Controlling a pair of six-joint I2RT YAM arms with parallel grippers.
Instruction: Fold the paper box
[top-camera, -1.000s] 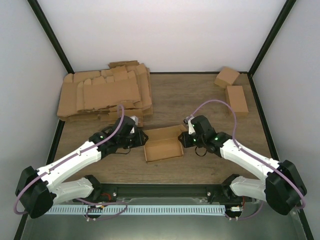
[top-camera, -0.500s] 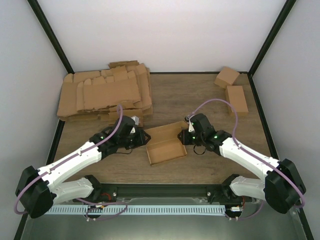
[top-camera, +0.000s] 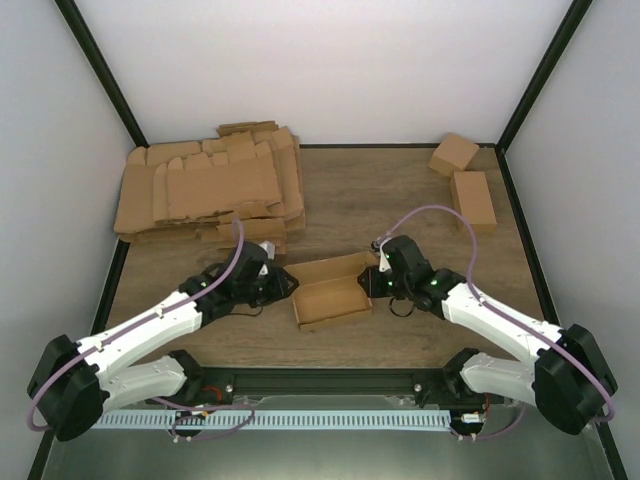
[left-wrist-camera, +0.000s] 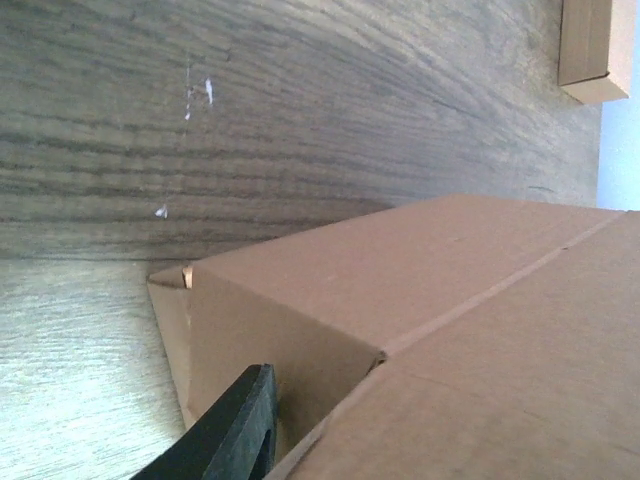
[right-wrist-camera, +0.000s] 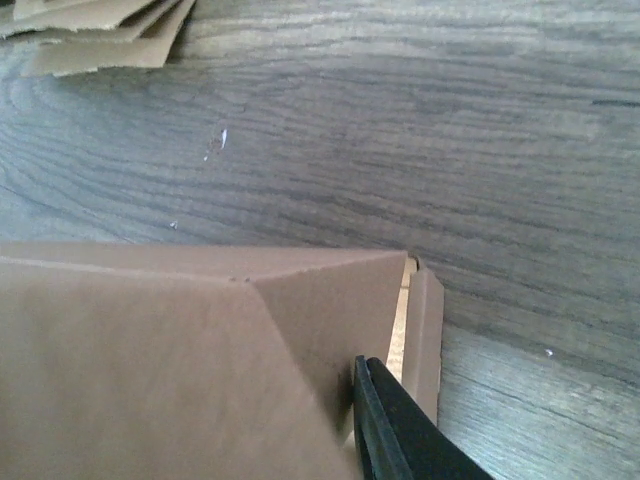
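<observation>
The paper box (top-camera: 330, 293) is a shallow brown cardboard tray with its back flap standing, lying at the table's middle between both arms. My left gripper (top-camera: 288, 283) is at its left end, shut on the end wall. In the left wrist view one black finger (left-wrist-camera: 235, 432) lies inside against that wall of the paper box (left-wrist-camera: 420, 300), and the other finger is hidden behind the cardboard. My right gripper (top-camera: 374, 282) is shut on the right end. In the right wrist view one finger (right-wrist-camera: 392, 428) sits between the folded panel of the paper box (right-wrist-camera: 170, 350) and the outer end flap (right-wrist-camera: 425, 340).
A big pile of flat cardboard blanks (top-camera: 210, 190) covers the back left, and its corner (right-wrist-camera: 100, 30) shows in the right wrist view. Two finished small boxes (top-camera: 454, 154) (top-camera: 473, 198) lie at the back right, one of them (left-wrist-camera: 595, 50) seen by the left wrist camera.
Both grippers have closed a little on the box's ends. The left gripper has moved slightly nearer, and the box has shifted and turned slightly with it.
</observation>
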